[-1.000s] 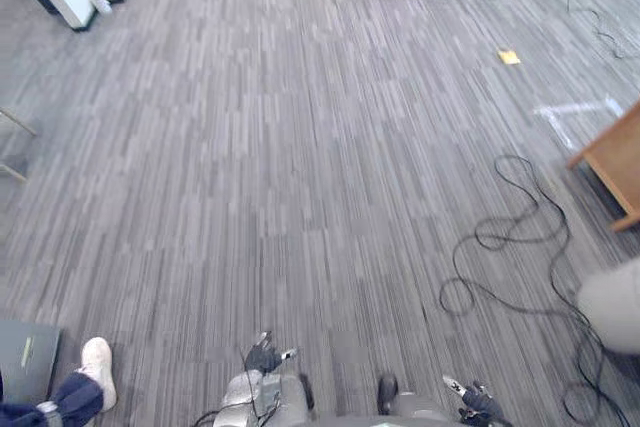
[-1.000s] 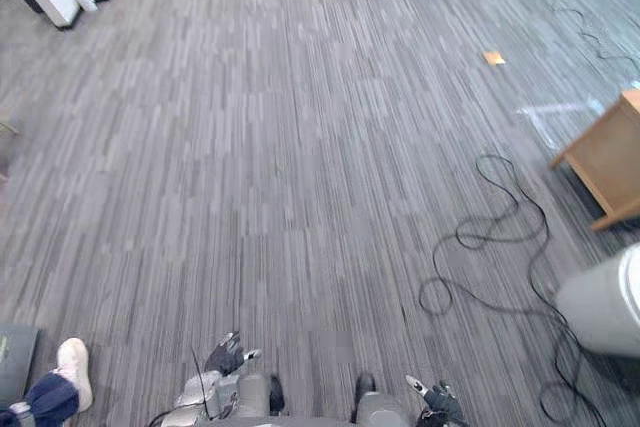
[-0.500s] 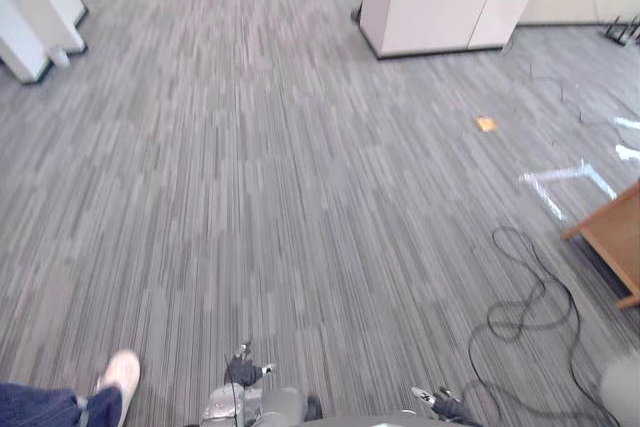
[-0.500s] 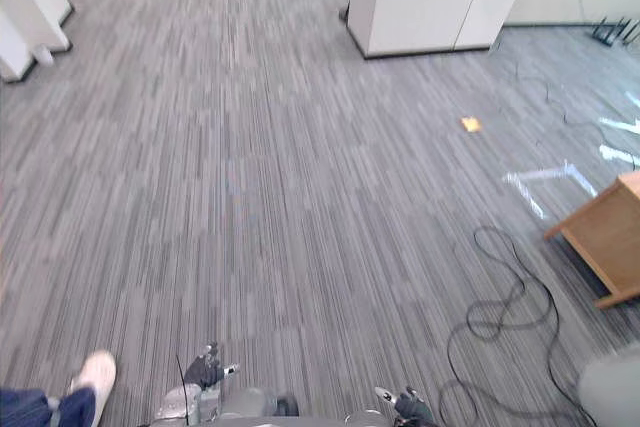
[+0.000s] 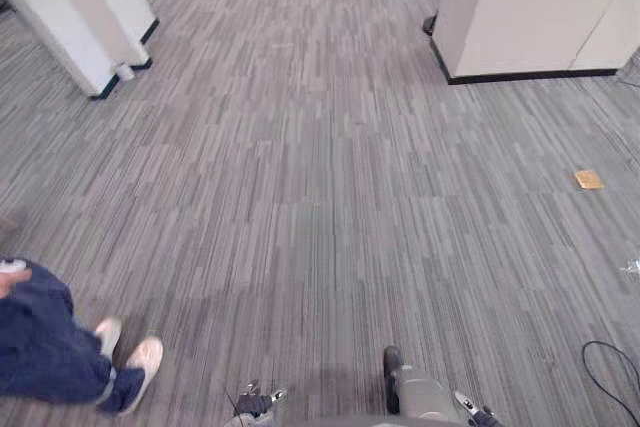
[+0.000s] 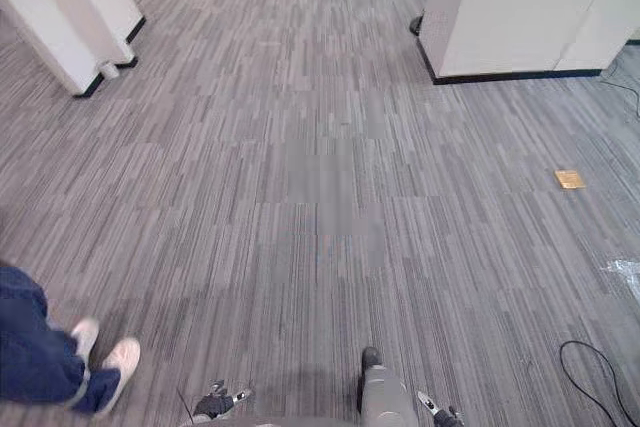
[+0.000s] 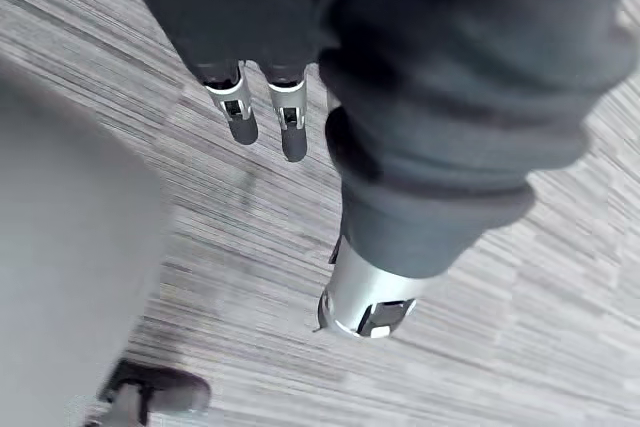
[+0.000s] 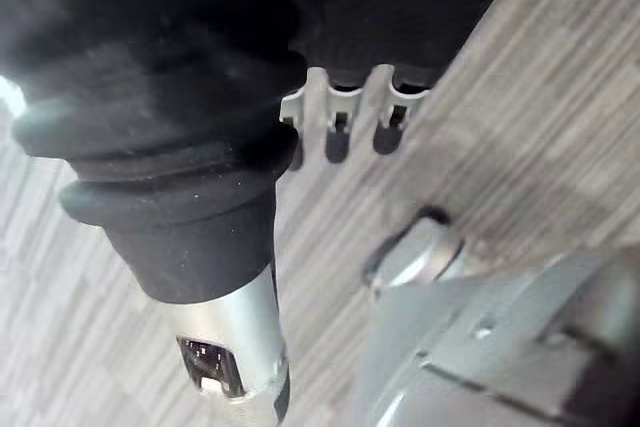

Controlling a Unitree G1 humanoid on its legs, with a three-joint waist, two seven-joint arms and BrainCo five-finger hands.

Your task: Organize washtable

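Walking to the washtable is judged the step in hand; where the washtable stands cannot be told; a course is best held over the grey striped carpet floor [image 5: 320, 197], between the white black-based cabinet [image 5: 530, 17] and the person in blue trousers and white shoes [image 5: 60, 347]; the left hand [image 7: 234, 107] and right hand [image 8: 338, 119] are hung low, fingers relaxed, nothing held; no writing can be read.

We seem to stand in an open office hall, for we see wide grey striped carpet tiles [image 5: 320, 197], white partition blocks [image 5: 540, 7] with black skirting, and a person [image 5: 50, 347] in blue trousers and white shoes walking by.
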